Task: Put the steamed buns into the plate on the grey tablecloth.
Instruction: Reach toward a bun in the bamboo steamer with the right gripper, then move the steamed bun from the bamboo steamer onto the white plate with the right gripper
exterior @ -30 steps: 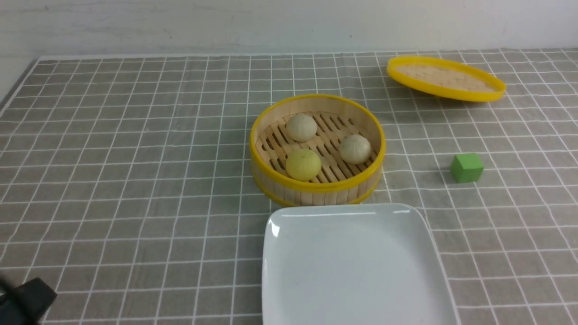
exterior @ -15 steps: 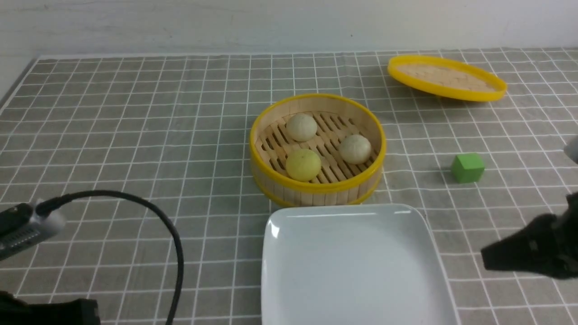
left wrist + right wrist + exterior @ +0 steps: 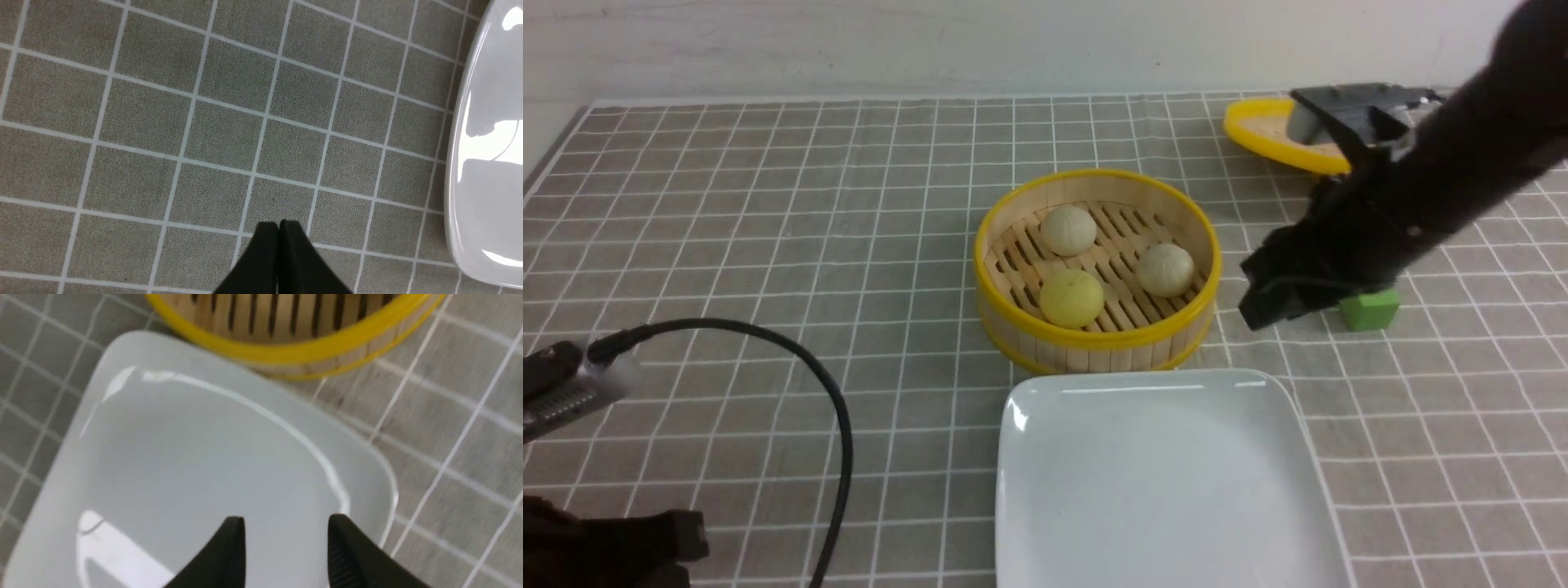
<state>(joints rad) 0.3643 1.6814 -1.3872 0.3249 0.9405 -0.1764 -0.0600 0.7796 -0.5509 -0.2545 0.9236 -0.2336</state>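
Three steamed buns (image 3: 1068,229) sit in an open bamboo steamer basket (image 3: 1094,341) on the grey tablecloth (image 3: 768,245), a sight only the front view gives. Two off-white domes lie at the basket's 11 and 3 o'clock and a pale yellow bun (image 3: 1071,298) at 7 o'clock, all smooth, round-topped and apart from one another. The plate (image 3: 1160,490), glossy white and square with rounded corners, lies at the basket's 6 o'clock, its far rim just beside the basket wall. A green cube (image 3: 1372,314) rests at the basket's 3 o'clock, partly hidden by the right arm, and a yellow-rimmed lid (image 3: 1258,131) lies at 1 o'clock near the cloth's far edge. The right gripper (image 3: 286,520) reads in the front view only as a dark mass between basket and cube. Its own wrist view tells more — two black fingers standing well apart with nothing between them, seen against the plate, the basket's slatted floor and yellow rim beyond. The left gripper (image 3: 279,223) is a dark shape at the front view's 7 o'clock corner beside a looping black cable (image 3: 837,425). The left wrist view alone shows its tips pressed together, holding nothing, above checked cloth — a strip of the plate's rim in sight.
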